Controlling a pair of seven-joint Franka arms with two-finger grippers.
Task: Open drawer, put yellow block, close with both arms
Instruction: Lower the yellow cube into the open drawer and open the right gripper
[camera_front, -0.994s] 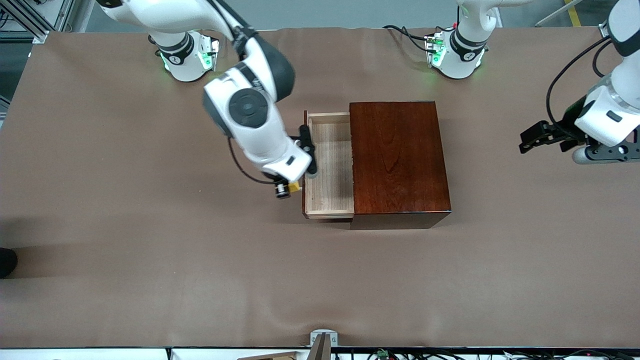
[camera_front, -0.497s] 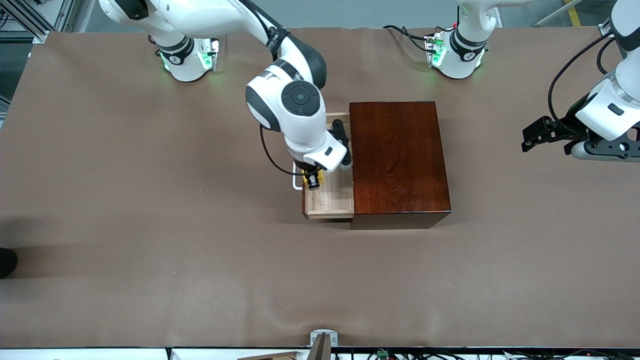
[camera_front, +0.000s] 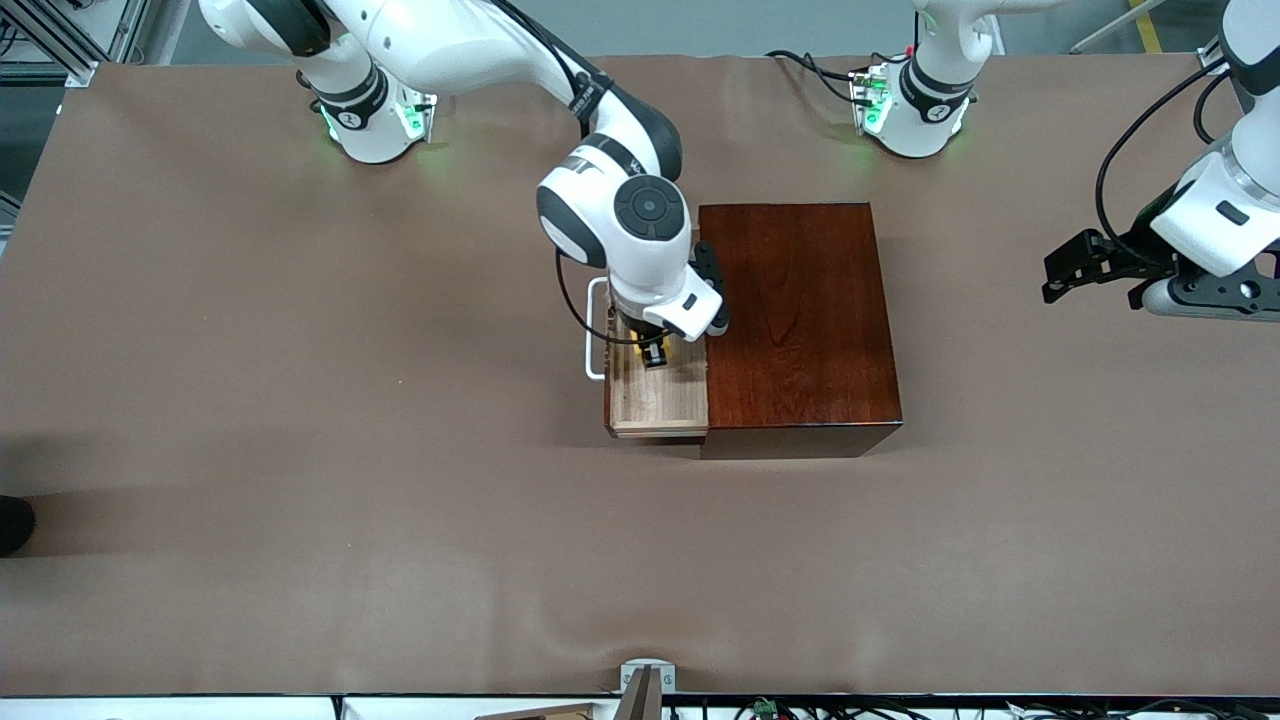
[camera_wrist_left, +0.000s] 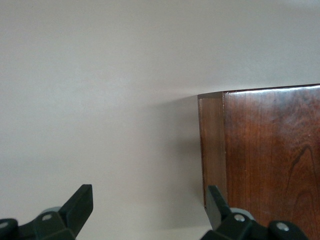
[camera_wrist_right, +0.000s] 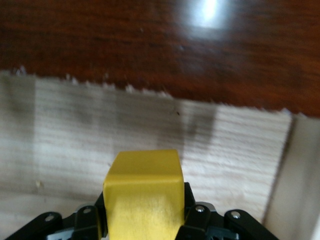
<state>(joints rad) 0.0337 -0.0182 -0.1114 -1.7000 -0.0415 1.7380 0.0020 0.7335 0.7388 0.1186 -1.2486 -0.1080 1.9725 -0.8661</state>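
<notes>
The right gripper (camera_front: 653, 352) pinches the small bright yellow block (camera_wrist_right: 143, 197) over the open light-wood drawer (camera_front: 655, 400) of the glossy reddish-brown wooden box (camera_front: 795, 315). The block looks light and rigid; its flat side faces suit gripping. The left gripper (camera_wrist_left: 147, 212) waits spread beside the box.

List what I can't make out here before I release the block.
- Small yellow block: its underside and its gap to the light-wood drawer floor, hidden by the right tool in both views.
- White bar handle: partly hidden by the right arm, front view.
- Left tool: cut off by the wrist view's edge.
</notes>
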